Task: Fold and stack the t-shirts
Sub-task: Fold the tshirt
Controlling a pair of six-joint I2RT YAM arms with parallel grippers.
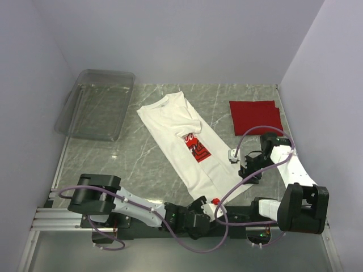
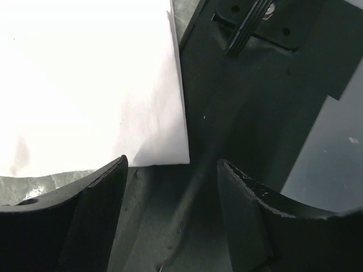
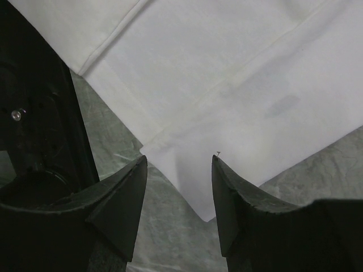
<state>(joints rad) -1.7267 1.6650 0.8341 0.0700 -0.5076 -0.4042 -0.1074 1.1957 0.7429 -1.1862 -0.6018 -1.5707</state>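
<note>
The white t-shirt (image 1: pixel 181 136) lay flat on the counter (image 1: pixel 142 164), about in the middle. It was folded into a long strip that ran diagonally from the far left to the near right. Its collar end pointed to the far side and its hem end reached the near edge, close to the bases of the arms. The red square graphic (image 1: pixel 197 148) showed on the upper side, partly covered by a folded part of the cloth. The red t-shirt (image 1: pixel 255 117) lay well apart from it at the far right of the counter, folded into a neat rectangle.

The left hand (image 1: pixel 198 218) was low at the near edge, just beside the hem end of the white t-shirt. In the left wrist view its fingers (image 2: pixel 96 215) stood apart and released, and a corner of the white cloth lay just ahead of the left finger, not between the pads. The right hand (image 1: pixel 249 170) was at the right side of the strip, near the hem. In the right wrist view this hand (image 3: pixel 179 158) was also released: a corner of the white cloth lay flat on the counter in the gap between the finger tips, and nothing was pinched.

The clear plastic bin (image 1: pixel 108 75) stood at the far left, apart from both shirts.
</note>
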